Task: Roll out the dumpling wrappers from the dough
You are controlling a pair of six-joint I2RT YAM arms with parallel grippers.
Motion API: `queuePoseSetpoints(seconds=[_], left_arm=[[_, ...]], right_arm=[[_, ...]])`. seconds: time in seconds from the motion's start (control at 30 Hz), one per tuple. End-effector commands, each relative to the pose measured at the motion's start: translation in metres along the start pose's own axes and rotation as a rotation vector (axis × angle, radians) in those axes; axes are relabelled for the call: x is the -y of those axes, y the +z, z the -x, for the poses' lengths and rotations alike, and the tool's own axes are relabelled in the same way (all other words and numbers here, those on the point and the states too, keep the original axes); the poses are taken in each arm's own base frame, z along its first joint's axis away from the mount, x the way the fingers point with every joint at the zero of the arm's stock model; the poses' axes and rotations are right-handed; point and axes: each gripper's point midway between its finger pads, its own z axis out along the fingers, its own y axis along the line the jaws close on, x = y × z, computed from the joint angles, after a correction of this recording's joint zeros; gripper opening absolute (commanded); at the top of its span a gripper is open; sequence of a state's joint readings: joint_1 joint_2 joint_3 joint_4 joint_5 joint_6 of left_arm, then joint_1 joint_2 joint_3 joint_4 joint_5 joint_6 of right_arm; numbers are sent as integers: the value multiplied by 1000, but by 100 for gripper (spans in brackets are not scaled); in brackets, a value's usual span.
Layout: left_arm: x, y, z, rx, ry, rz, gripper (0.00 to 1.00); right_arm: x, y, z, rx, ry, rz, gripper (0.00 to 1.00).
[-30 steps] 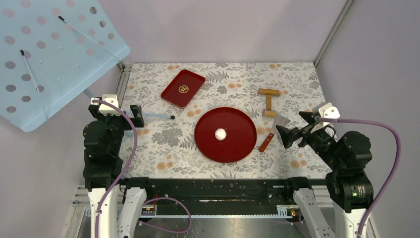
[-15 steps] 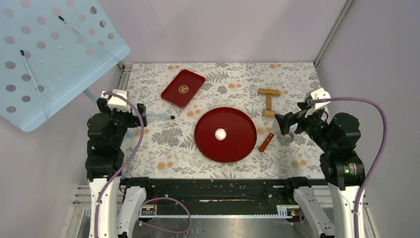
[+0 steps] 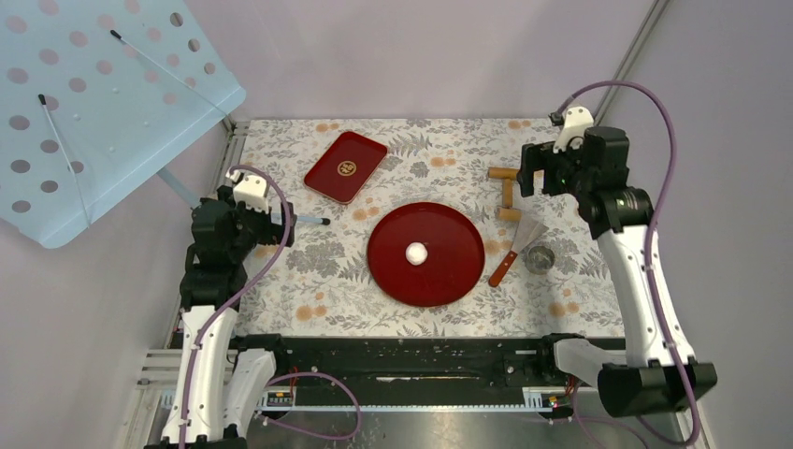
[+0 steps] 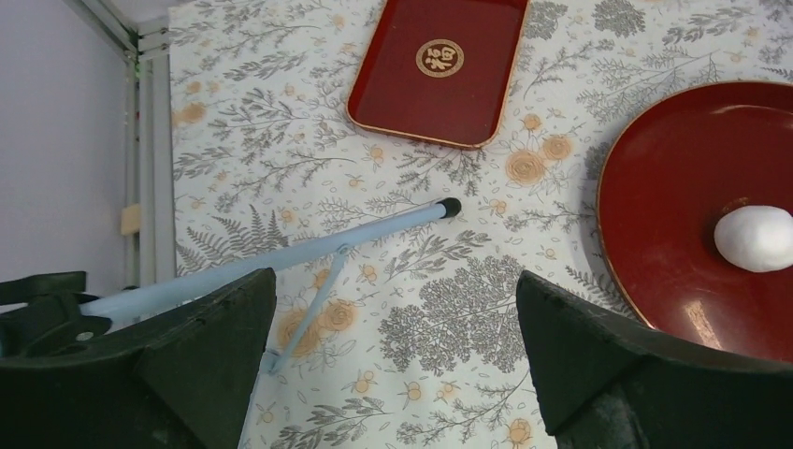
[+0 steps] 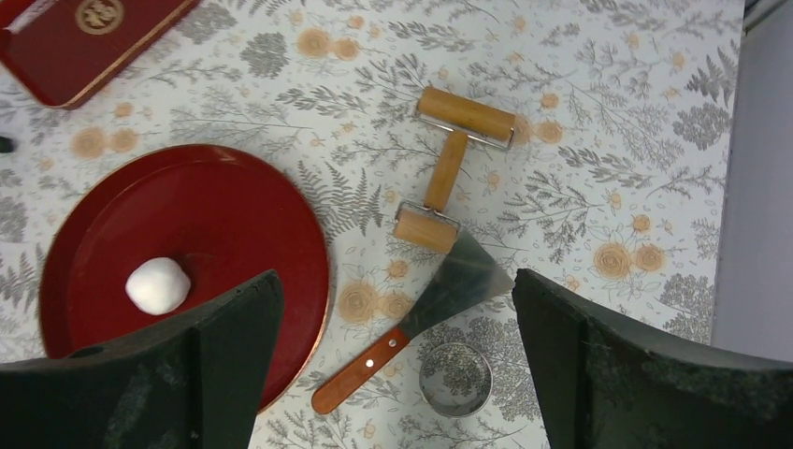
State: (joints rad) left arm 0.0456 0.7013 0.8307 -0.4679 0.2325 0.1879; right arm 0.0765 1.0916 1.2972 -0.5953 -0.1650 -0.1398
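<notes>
A white ball of dough (image 3: 416, 253) lies in the middle of a round red plate (image 3: 458, 281). It also shows in the left wrist view (image 4: 753, 238) and the right wrist view (image 5: 157, 285). No flat dumpling wrappers are in view. A wooden roller (image 3: 508, 192) (image 5: 449, 168) lies right of the plate. My right gripper (image 3: 530, 173) (image 5: 395, 281) is open and empty, high above the roller. My left gripper (image 3: 276, 224) (image 4: 393, 290) is open and empty, above the cloth left of the plate.
A wood-handled scraper (image 3: 516, 248) (image 5: 411, 323) and a metal ring cutter (image 3: 540, 257) (image 5: 455, 379) lie right of the plate. A rectangular red tray (image 3: 345, 166) (image 4: 438, 70) sits at the back left. A blue stand leg (image 3: 299, 220) (image 4: 281, 253) lies by my left gripper, under a blue perforated panel (image 3: 93, 103).
My right arm has come down and swung from beside the scraper to the back, above the roller. My left arm has come down and shifted slightly right. The dough has not moved.
</notes>
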Motion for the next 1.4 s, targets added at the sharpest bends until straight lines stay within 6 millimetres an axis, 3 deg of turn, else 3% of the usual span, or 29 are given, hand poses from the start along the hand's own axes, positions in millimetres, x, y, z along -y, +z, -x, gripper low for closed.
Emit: queuePoseSetpoints(seconds=[0.0,0.2,0.5,0.7,0.77,0.93,1.1,1.2,1.27,1.37], left_arm=[[7,-3,20,106,14,-41,99],[13,1,13,89,5,-75,99],[17,2,11,80,4,-102,99],[20,3,9,74,2,-124,99],[20,3,8,71,2,-122,99],[21,1,9,78,0,-129,99],[21,-1,11,84,1,-131,99],[22,-2,11,88,1,-135,99],[23,-2,11,87,1,-144,99],[24,0,9,81,-2,-154,99]], right_arm=[[18,23,2,-64,34,-80,98],[26,71,-39,-249,35,-90,99],[20,99,-86,-439,-216,22,89],[-17,81,-122,-508,-419,163,90],[-21,72,-134,-533,-502,158,93],[10,51,-168,-633,-635,57,100],[29,43,-202,-728,-608,39,100],[38,45,-207,-739,-577,27,100],[31,48,-202,-714,-551,51,100],[22,60,-167,-603,-493,48,100]])
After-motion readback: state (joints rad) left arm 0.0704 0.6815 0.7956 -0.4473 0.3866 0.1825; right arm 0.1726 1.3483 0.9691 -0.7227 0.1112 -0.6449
